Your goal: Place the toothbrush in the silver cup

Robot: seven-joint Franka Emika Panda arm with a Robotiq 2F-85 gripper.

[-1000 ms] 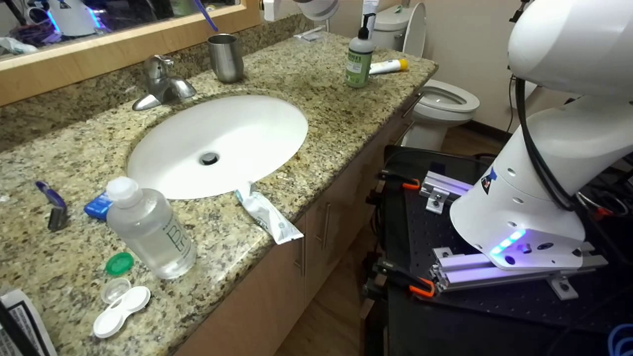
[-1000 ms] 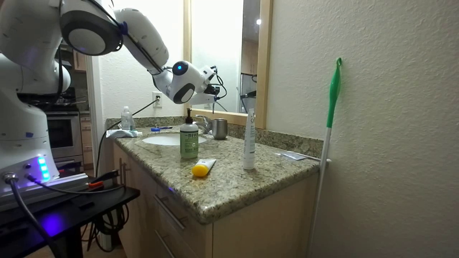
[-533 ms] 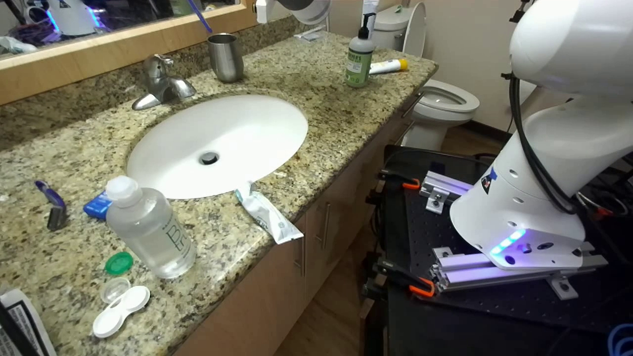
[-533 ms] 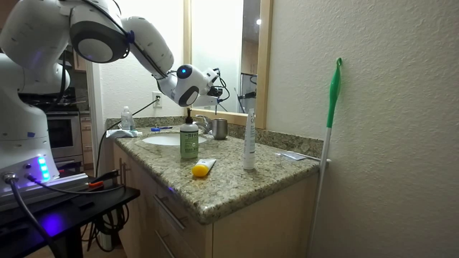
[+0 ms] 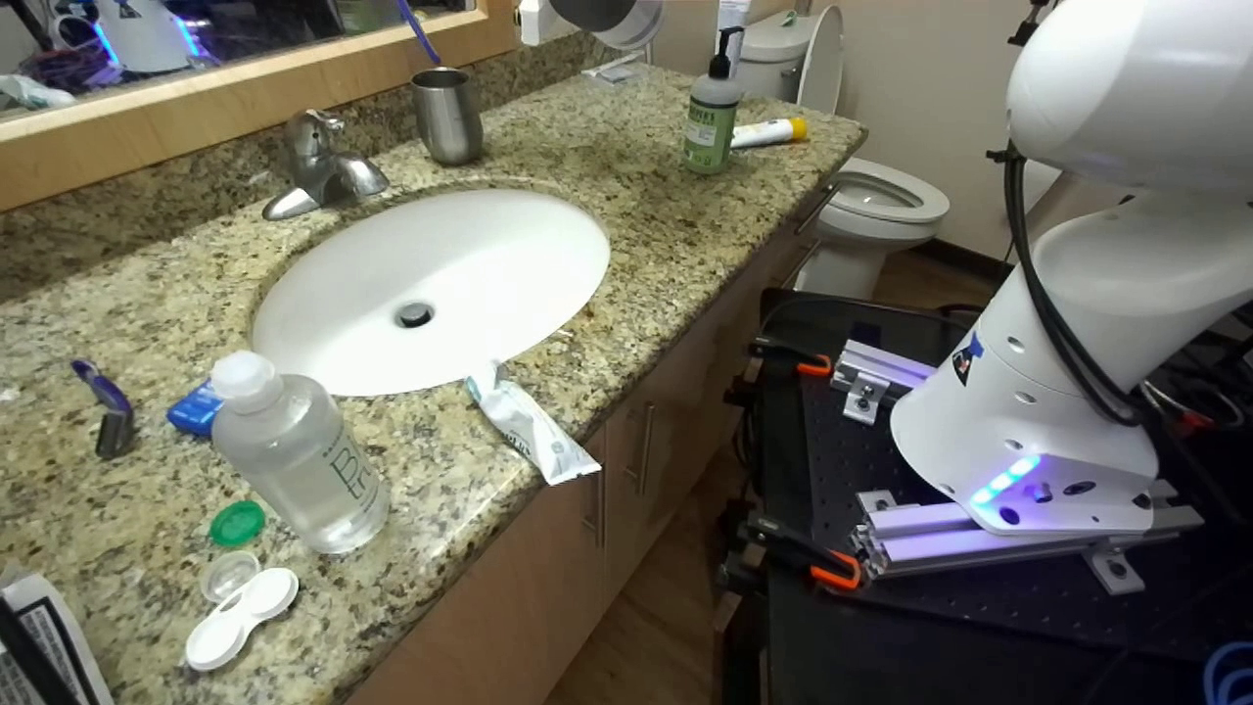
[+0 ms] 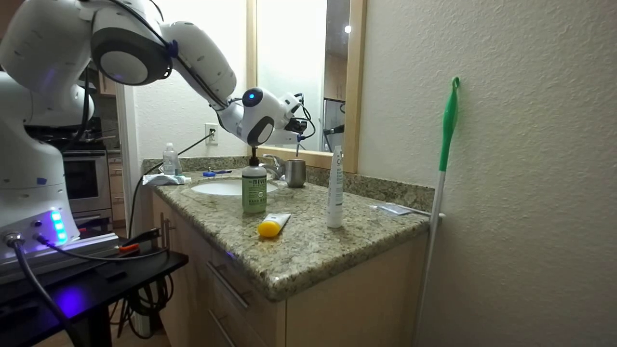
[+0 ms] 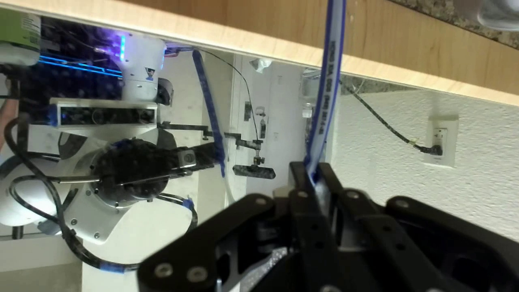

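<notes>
The toothbrush, a slim blue and clear stick, hangs steeply from my gripper [image 7: 312,169]. In the wrist view the toothbrush [image 7: 328,73] runs up out of the top of the picture from between the fingertips, which are shut on one end. In an exterior view the toothbrush [image 5: 419,31] shows above the silver cup [image 5: 450,117], its lower end just above the rim. In an exterior view the toothbrush [image 6: 297,149] again ends just over the silver cup [image 6: 295,174]. The cup stands upright on the counter. The fingers are out of view in one exterior view and show above the cup in the other.
A faucet [image 5: 328,171] stands beside the cup, with the white sink [image 5: 470,264] in front. The wooden mirror frame [image 7: 377,44] is close behind the toothbrush. A green soap bottle [image 6: 254,190] and an upright white tube [image 6: 335,193] stand on the counter.
The gripper and toothbrush have moved slightly down and across to the right in an exterior view, so the lower end stands over the cup. The cup has not moved.
</notes>
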